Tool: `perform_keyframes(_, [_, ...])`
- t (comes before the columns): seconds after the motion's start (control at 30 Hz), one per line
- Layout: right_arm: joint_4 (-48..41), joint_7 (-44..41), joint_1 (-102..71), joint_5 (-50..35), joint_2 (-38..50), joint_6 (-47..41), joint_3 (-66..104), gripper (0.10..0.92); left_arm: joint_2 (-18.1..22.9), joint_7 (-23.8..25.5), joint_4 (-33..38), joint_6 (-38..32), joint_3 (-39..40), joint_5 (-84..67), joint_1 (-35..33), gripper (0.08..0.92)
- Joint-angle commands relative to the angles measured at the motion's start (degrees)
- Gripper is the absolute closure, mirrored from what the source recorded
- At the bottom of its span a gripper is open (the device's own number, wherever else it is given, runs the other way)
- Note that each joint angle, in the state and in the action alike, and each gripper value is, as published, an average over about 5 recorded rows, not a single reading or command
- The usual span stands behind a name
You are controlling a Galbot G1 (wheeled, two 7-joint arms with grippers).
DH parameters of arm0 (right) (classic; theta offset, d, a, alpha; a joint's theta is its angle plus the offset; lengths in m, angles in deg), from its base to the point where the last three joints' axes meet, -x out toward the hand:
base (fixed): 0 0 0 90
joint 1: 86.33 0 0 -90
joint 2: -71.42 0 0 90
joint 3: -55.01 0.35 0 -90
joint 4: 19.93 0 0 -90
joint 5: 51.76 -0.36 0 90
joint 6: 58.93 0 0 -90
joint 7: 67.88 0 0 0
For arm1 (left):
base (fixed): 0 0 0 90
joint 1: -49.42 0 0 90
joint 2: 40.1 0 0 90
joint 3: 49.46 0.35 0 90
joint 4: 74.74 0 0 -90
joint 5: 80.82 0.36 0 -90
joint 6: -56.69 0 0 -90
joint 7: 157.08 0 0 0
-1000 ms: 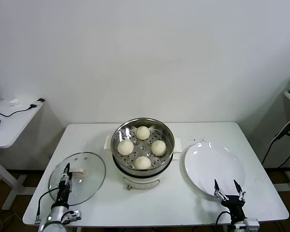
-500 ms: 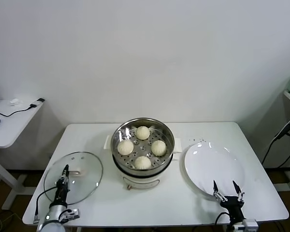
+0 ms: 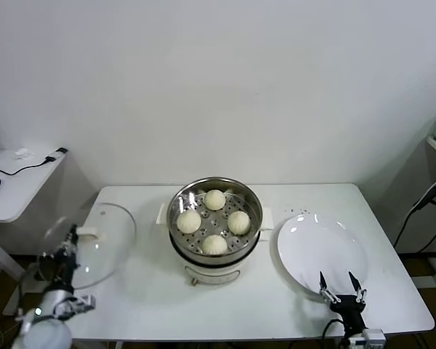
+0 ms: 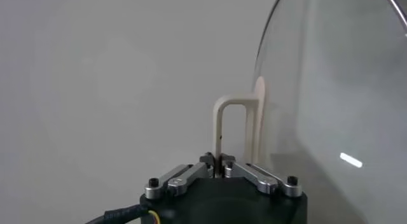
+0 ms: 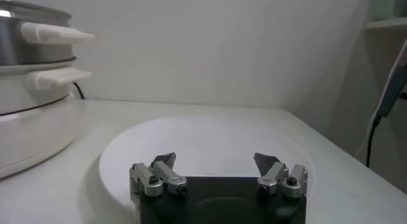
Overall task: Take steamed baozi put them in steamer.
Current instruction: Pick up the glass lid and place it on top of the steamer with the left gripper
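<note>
Left gripper (image 3: 71,234) is pinched shut on the white handle (image 4: 236,126) of the glass lid (image 3: 94,243), lid lifted and tilted at the table's (image 3: 392,240) near-left edge. The steamer (image 3: 215,218) lies to its right, centre of table. All four baozi (image 3: 214,222) already sit on its perforated floor, so the load looks done. Likely next: carry the lid right and level it over the rim. Right gripper (image 3: 341,286) hangs spread and idle at the near edge of the bare plate (image 3: 316,243).
</note>
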Motion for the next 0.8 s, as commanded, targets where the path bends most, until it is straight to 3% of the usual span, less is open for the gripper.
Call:
perform_keyframes(0.03, [0.6,0.7,0.2,3.1,-0.3,-0.7,-0.1,0.203,-9.4,18.1,24.7,15.4,0.3,-11.7,0.0,0.860])
perform_keyframes(0.3, [1.6,1.1,0.3,4.7,-0.7,-1.0,0.0,0.203,-4.1,23.3,28.5,27.6,16.8,-5.4,9.6,0.860])
perform_keyframes(0.53, [2.2,0.7,0.2,6.3,-0.9,0.1,0.2,0.203,2.9,26.2,25.1,33.3,31.9,5.7,15.6,0.860])
perform_keyframes(0.8, [1.0,0.6,0.1,6.5,-1.5,1.2,0.3,0.203,10.0,29.3,20.4,37.5,42.6,14.9,20.6,0.860])
